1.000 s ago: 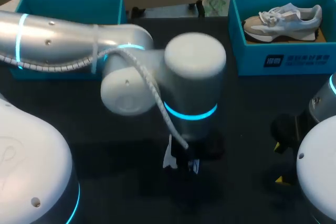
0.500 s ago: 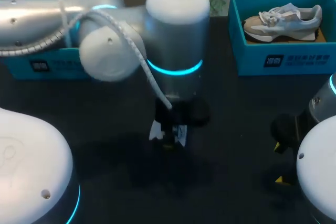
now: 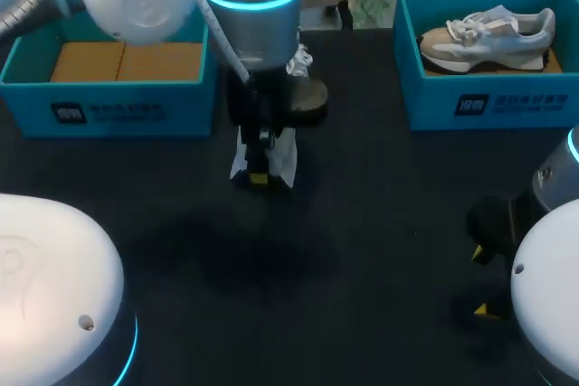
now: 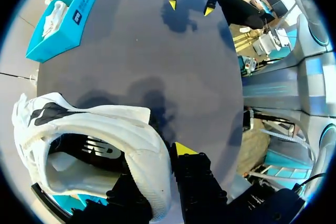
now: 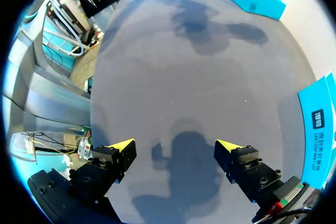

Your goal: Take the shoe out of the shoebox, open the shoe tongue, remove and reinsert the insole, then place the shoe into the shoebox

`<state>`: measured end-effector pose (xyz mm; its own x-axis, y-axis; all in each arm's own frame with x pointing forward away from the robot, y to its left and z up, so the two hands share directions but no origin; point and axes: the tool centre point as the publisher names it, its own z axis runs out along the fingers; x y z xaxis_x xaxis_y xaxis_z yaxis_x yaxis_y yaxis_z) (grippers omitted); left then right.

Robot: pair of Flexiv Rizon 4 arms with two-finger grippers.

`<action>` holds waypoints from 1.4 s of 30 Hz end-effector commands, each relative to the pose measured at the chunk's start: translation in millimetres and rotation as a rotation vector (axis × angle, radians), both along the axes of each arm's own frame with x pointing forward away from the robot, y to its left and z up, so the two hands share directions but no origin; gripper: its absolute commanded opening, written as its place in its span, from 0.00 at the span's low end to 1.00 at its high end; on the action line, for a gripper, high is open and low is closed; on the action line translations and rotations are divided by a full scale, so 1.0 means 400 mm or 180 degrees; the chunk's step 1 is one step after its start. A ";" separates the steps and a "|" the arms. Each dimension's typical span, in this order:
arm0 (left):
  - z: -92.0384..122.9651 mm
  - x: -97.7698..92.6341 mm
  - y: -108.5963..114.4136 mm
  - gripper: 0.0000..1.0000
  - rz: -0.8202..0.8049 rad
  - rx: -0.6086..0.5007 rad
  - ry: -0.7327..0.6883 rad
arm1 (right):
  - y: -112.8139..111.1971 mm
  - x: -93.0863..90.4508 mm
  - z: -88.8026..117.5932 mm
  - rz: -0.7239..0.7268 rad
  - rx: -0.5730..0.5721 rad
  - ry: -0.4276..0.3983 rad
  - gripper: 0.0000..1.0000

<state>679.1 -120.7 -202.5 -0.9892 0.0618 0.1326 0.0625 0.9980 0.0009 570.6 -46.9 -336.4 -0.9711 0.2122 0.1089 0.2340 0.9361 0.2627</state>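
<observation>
White shoe (image 4: 107,123) seen in soft woven cloth with a thickly padded collar, table (image 3: 380,223) finished in matt dark grey, shoebox (image 3: 118,113) made of matt teal card, left arm (image 3: 258,38) cased in brushed metal and glossy white plastic

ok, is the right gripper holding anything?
No: in the right wrist view the right gripper stands with its fingers wide apart, and only the bare table shows between them.
</observation>
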 end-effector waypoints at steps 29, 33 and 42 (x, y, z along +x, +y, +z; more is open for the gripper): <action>0.098 0.220 0.135 0.00 0.0063 -0.0088 -0.0015 | -0.002 -0.005 0.004 -0.0001 0.0004 -0.0011 1.00; 0.123 0.283 0.174 0.00 0.0148 -0.0067 0.0004 | -0.002 -0.005 0.004 -0.0001 0.0004 -0.0011 1.00; 0.123 0.283 0.174 0.00 0.0148 -0.0067 0.0004 | -0.002 -0.005 0.004 -0.0001 0.0004 -0.0011 1.00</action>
